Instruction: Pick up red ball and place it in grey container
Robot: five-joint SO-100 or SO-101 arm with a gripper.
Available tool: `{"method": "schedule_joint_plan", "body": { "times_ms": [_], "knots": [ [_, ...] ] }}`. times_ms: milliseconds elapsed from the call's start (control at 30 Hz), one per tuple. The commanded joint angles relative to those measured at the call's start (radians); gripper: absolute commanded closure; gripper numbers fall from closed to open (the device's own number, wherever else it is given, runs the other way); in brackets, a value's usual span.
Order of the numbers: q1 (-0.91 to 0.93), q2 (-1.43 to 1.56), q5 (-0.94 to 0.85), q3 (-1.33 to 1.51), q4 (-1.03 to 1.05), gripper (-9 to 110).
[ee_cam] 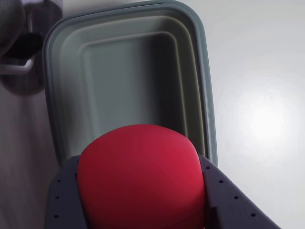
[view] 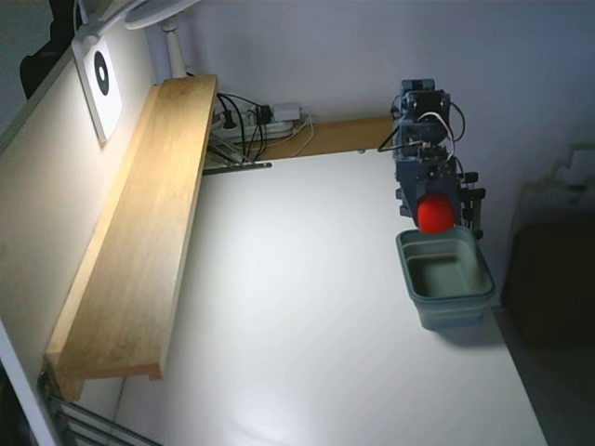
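In the fixed view the arm is reaching forward over the far right part of the white tabletop, and its end effector is gripping the red ball between its two fingers, holding it in the air just above the far rim of the grey container. The container is sitting upright on the tabletop near the right edge, its inside showing bare. In the wrist view the red ball is filling the lower middle of the picture, with a dark finger pressing against it on the left and another on the right, so the end effector is clenching around the ball. Beyond the ball the grey container is lying open beneath the camera, its thick rim and stepped walls showing clearly. Along the left side in the fixed view, a wooden shelf is running beside the wall
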Motion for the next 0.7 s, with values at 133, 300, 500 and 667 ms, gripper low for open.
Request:
{"method": "schedule_joint_plan", "body": {
  "times_ms": [133,300,500,667],
  "knots": [
    [-0.019,0.026,0.003,-0.040,0.012,78],
    [-0.019,0.026,0.003,-0.040,0.012,63],
    [-0.019,0.026,0.003,-0.040,0.012,63],
    [-0.019,0.026,0.003,-0.040,0.012,63]
  ]
}}
